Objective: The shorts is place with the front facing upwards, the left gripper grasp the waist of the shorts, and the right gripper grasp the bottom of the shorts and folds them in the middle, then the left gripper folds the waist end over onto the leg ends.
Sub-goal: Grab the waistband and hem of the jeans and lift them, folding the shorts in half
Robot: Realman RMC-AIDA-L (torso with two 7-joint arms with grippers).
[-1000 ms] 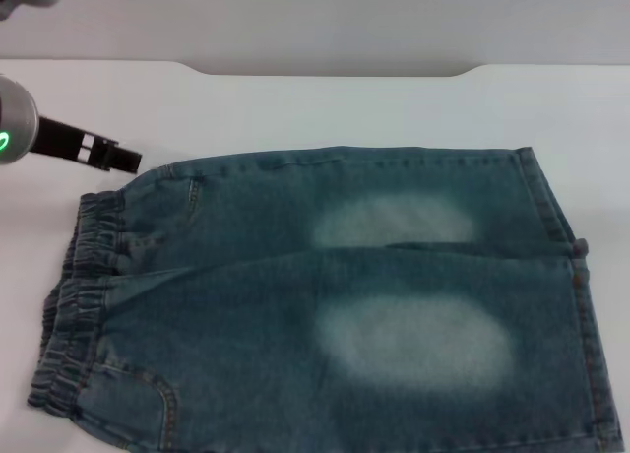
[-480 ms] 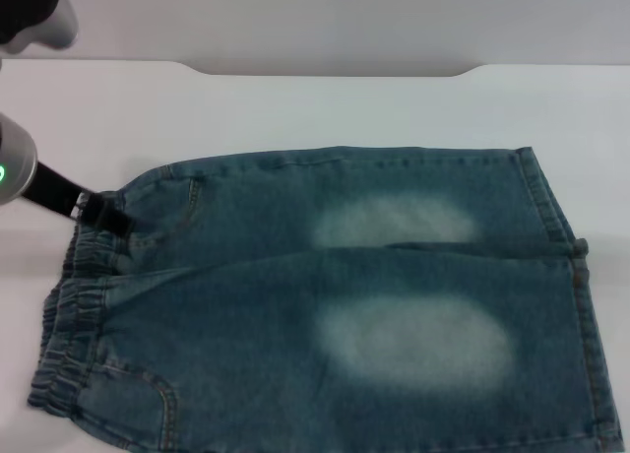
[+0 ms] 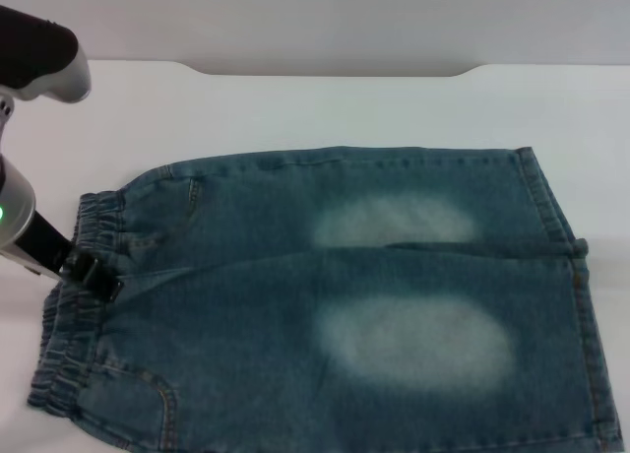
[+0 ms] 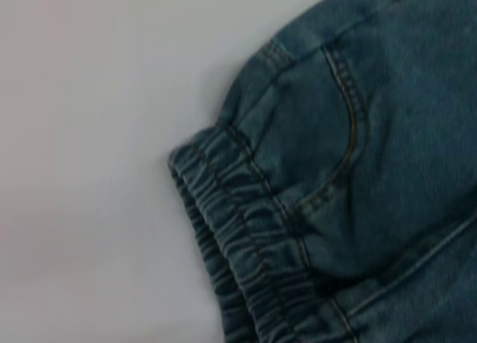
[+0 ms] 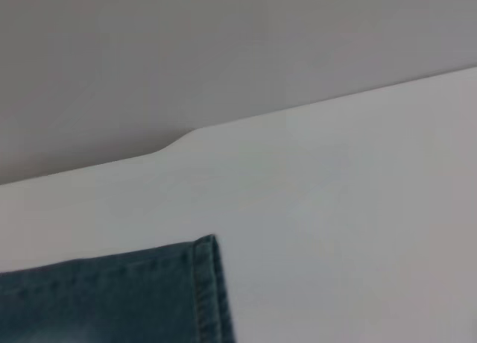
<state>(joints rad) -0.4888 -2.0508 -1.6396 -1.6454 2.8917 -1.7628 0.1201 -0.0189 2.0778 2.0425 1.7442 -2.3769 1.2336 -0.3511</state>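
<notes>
Head view: one pair of shorts (image 3: 335, 295) spread flat on the white tabletop (image 3: 325, 108), waistband (image 3: 74, 305) at the left, leg ends (image 3: 571, 276) at the right, two pale faded patches facing up. Left pincer (image 3: 95, 274) now down on the waistband's middle, moved nearer along the waist from the far-left corner where it hovered a second ago (grasp on the waist judged imminent, not yet closed); finger gap not discernible here. No right pincer in sight.

Left wrist view: ruched elastic waistband (image 4: 246, 253) and one curved pocket seam (image 4: 350, 134) close below the camera, bare tabletop beside; no fingers showing.

Right wrist view: one hemmed corner of a leg end (image 5: 205, 283) on the tabletop, notched far edge (image 5: 179, 142) beyond; right arm coming down, hem still ungrasped.
</notes>
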